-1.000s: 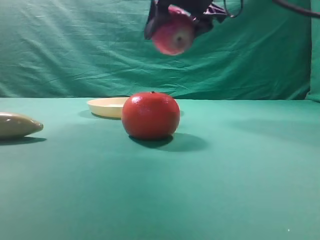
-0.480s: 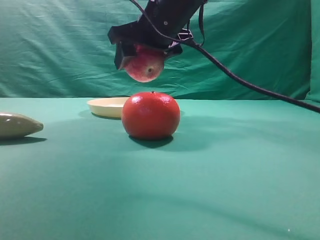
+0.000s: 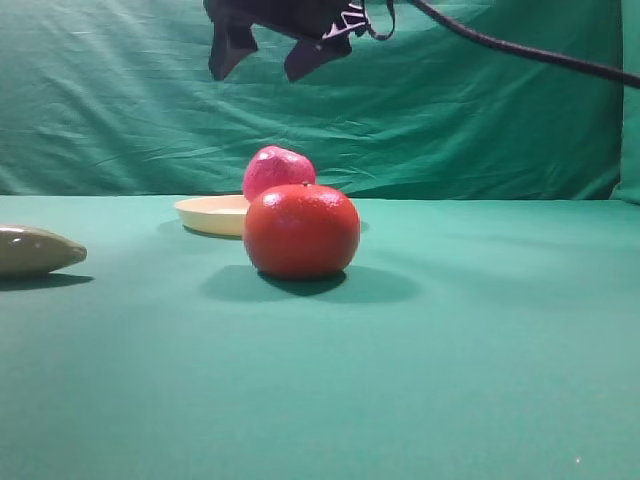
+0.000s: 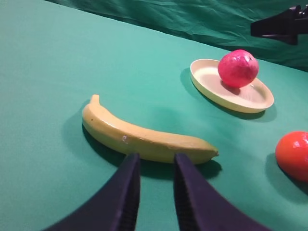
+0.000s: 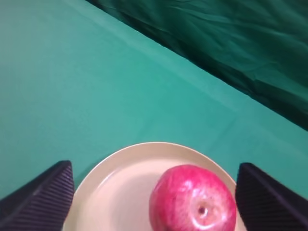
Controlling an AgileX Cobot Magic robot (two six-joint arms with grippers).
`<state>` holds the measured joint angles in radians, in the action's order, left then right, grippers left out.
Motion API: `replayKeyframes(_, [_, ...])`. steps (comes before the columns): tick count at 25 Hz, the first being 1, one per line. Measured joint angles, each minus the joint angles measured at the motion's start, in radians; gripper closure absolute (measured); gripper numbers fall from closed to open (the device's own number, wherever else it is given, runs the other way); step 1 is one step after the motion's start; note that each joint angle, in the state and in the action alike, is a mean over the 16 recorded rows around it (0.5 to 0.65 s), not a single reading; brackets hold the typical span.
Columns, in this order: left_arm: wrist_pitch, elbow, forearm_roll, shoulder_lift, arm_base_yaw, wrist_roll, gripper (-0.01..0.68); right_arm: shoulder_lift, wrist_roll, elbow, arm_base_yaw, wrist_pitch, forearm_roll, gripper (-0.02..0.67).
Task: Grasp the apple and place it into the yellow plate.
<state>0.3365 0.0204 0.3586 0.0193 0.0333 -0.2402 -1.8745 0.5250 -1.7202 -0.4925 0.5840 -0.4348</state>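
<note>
The magenta-red apple (image 3: 275, 168) rests in the pale yellow plate (image 3: 205, 213), partly hidden in the high view behind an orange-red fruit. The left wrist view shows the apple (image 4: 237, 68) on the far side of the plate (image 4: 207, 77). My right gripper (image 3: 268, 60) hangs well above it, open and empty. In the right wrist view the apple (image 5: 192, 202) lies on the plate (image 5: 110, 192) below the gripper (image 5: 154, 164), whose jaws are spread wide. My left gripper (image 4: 156, 159) is low over the table beside a banana, its fingers nearly together and empty.
A glossy orange-red fruit (image 3: 300, 230) stands in front of the plate, nearer the camera. A yellow banana (image 4: 144, 139) lies at the left, also seen as banana (image 3: 35, 250) at the table's left edge. Green cloth covers the table and backdrop.
The right gripper carried the apple down over the plate, let it go and rose. The apple now sits in the plate. The orange-red fruit and banana have not moved.
</note>
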Motion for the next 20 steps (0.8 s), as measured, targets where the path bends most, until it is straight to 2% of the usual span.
replayKeyframes(4, [0.000,0.000,0.000,0.000,0.000,0.000,0.516,0.125,-0.098,-0.001,0.039,0.169,0.068,0.583])
replayKeyframes(7, [0.000,0.000,0.000,0.000,0.000,0.000,0.516,0.222,-0.194,0.015,0.060,0.271,0.134,0.634])
replayKeyframes(13, [0.000,0.000,0.000,0.000,0.000,0.000,0.516,0.438,-0.368,0.143,0.075,0.339,0.268,0.649])
replayKeyframes(20, [0.000,0.000,0.000,0.000,0.000,0.000,0.516,0.737,-0.467,0.452,0.075,0.219,0.349,0.649])
